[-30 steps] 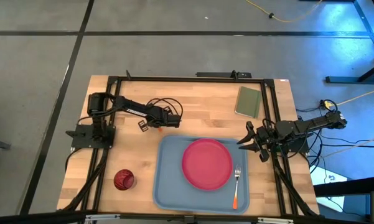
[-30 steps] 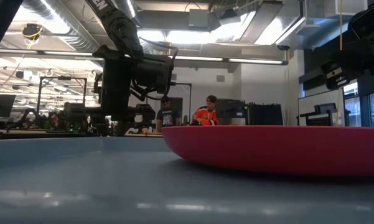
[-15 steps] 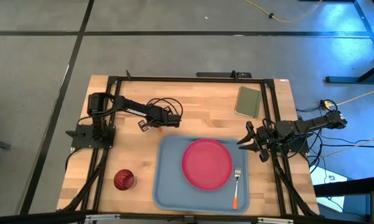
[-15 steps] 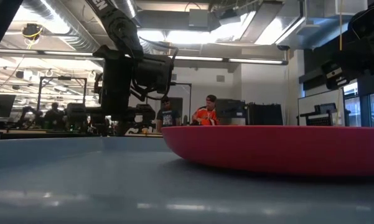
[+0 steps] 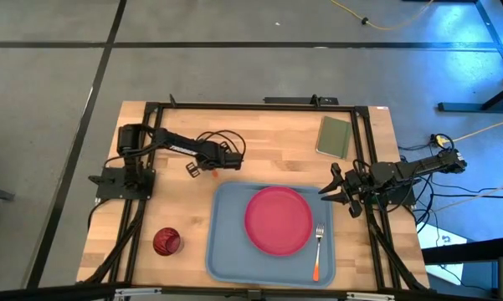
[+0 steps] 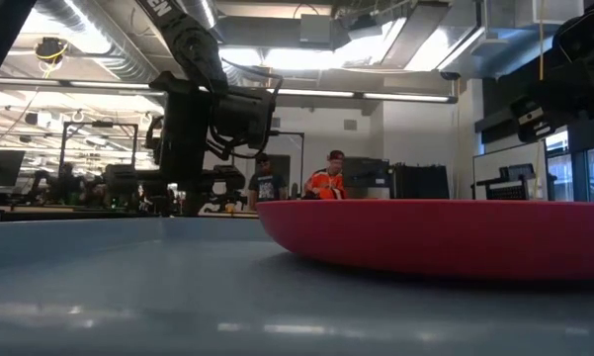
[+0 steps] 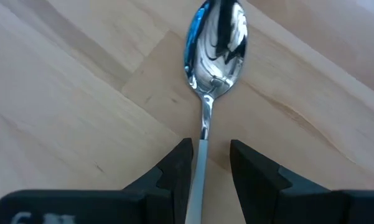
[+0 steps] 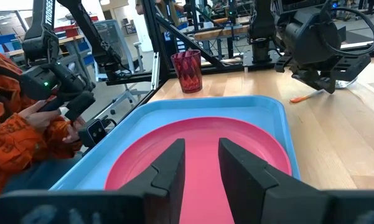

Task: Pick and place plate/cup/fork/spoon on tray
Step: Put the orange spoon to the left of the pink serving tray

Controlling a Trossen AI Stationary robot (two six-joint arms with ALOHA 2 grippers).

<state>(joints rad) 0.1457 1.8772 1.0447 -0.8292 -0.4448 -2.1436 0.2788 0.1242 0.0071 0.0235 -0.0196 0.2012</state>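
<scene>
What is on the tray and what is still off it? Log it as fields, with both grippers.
on tray: plate, fork beside it
off tray: cup upright on the table; spoon flat on the wood
left gripper: open, fingers either side of the spoon's stem
right gripper: open, empty, beside the tray's edge, facing the plate
other: green pad at the table's far side

My left wrist view cuts the spoon (image 7: 213, 59) off at twelve o'clock, and its handle disappears between my fingers (image 7: 174, 171). In the low view, the plate (image 6: 445, 237) runs off at three o'clock.
</scene>
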